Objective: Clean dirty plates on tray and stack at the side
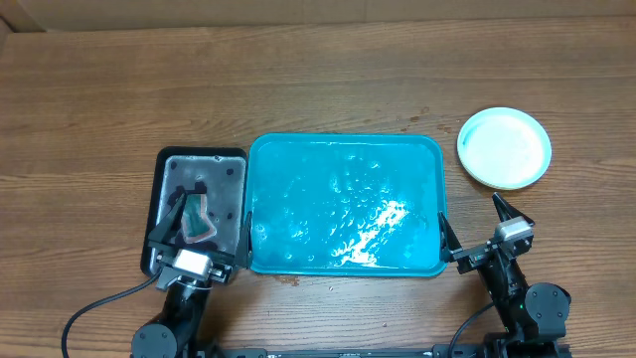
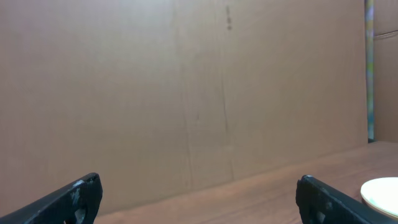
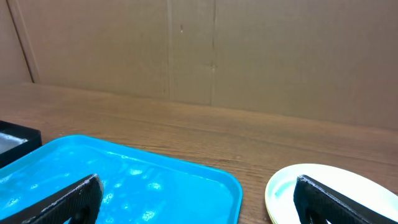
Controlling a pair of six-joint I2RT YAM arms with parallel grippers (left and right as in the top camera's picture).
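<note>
The tray (image 1: 338, 137) lies bare and wet and the plates (image 1: 504, 147) sit stacked on the table (image 1: 298, 70) just right of it, so the job looks done; the left gripper (image 1: 204, 235) and right gripper (image 1: 472, 221) hang wide and empty, probably needing only to park clear of the stack.

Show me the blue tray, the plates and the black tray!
tray (image 1: 343, 204): overhead view, its bare wet middle.
plates (image 1: 504, 147): overhead view, centre of the top plate.
black tray (image 1: 221, 184): overhead view, bare floor on its right side.
</note>
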